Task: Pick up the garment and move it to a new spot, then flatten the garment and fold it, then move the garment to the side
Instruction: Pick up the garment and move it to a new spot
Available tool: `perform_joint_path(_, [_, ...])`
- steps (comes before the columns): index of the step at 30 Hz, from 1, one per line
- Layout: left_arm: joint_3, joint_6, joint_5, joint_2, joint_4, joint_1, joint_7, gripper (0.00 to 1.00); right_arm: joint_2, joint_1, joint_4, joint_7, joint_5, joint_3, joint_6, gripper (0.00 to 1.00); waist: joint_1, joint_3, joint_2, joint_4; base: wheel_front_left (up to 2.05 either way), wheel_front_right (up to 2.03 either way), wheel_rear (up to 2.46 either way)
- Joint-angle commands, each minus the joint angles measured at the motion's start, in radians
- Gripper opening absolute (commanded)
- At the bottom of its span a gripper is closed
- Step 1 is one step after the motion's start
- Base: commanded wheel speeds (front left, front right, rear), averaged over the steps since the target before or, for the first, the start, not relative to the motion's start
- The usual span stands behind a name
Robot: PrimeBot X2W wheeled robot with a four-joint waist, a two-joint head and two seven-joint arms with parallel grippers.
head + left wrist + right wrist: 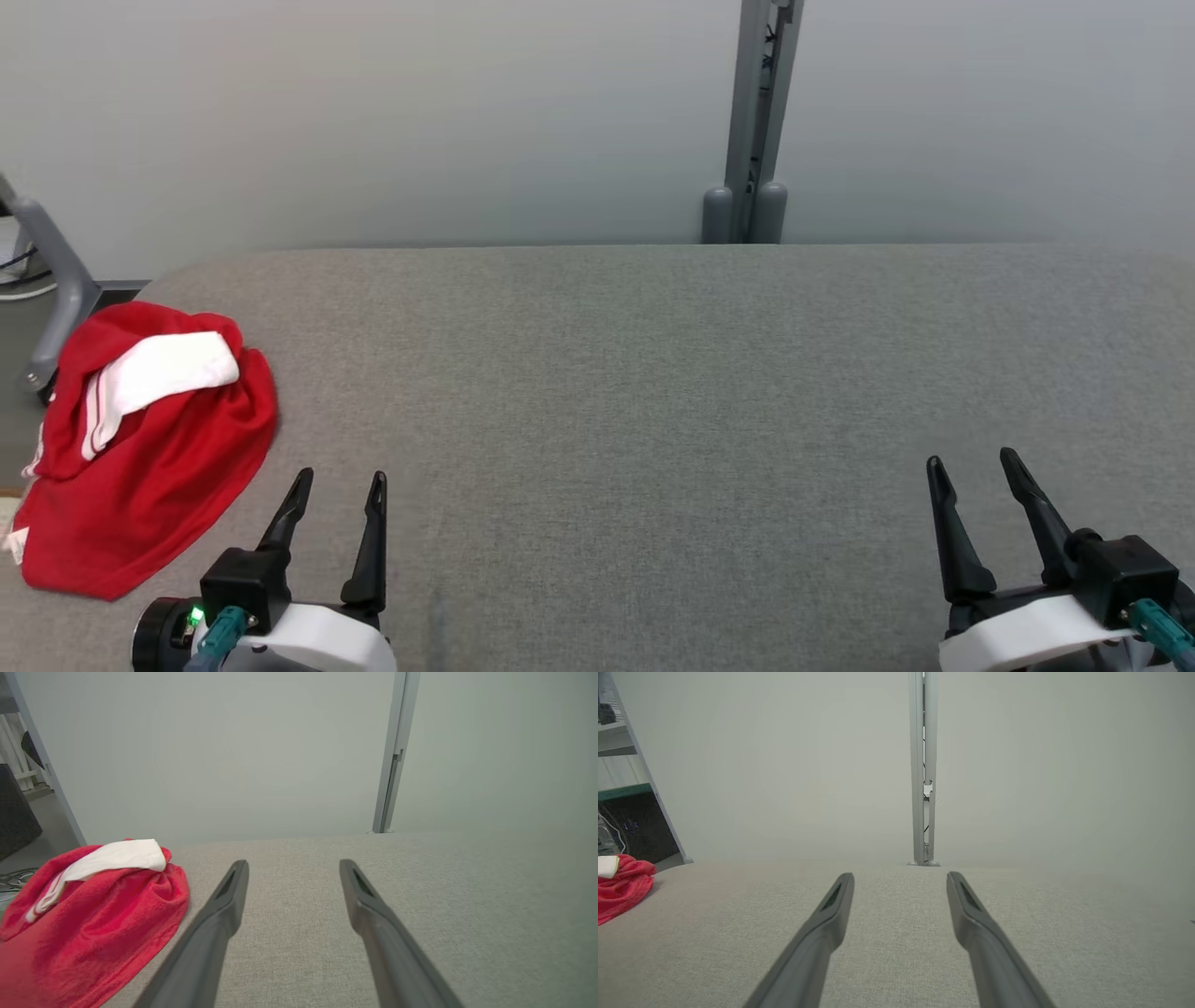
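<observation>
A red garment point(140, 467) with a white band lies bunched in a heap at the left edge of the grey table point(653, 392). It shows at the lower left in the left wrist view as the garment point(93, 924), and at the far left in the right wrist view as the garment point(621, 886). My left gripper point(341, 481) hovers open just right of the heap, with nothing between its fingers. My right gripper point(976, 462) stands open and empty near the table's front right, far from the garment.
A pale wall runs behind the table, with a grey upright post point(756, 121) at its back edge. A grey frame leg point(47, 271) stands off the table's left end, close behind the garment.
</observation>
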Motion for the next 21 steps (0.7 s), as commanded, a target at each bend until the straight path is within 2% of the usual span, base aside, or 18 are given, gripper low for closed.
perform_joint_path(1, [0.005, 0.001, -0.002, 0.003, 0.001, -0.019, -0.002, 1.00, -0.004, -0.004, -0.004, -0.005, 0.002, 0.000, 0.002, 1.00, 0.0000, 0.001, 0.0000, 0.032, 0.00, 0.00, 0.00])
perform_joint_path(14, [0.045, 0.016, 0.010, 0.023, 0.008, -0.014, -0.002, 1.00, 0.006, 0.003, -0.026, -0.005, -0.012, 0.054, 0.002, 1.00, 0.0000, 0.004, 0.0000, 0.278, 0.00, 0.00, 0.00])
perform_joint_path(21, [0.070, 0.021, 0.003, 0.027, -0.001, -0.001, -0.002, 1.00, 0.011, -0.010, -0.044, -0.005, -0.020, 0.072, 0.002, 1.00, 0.0000, 0.008, 0.0000, 0.375, 0.00, 0.00, 0.00])
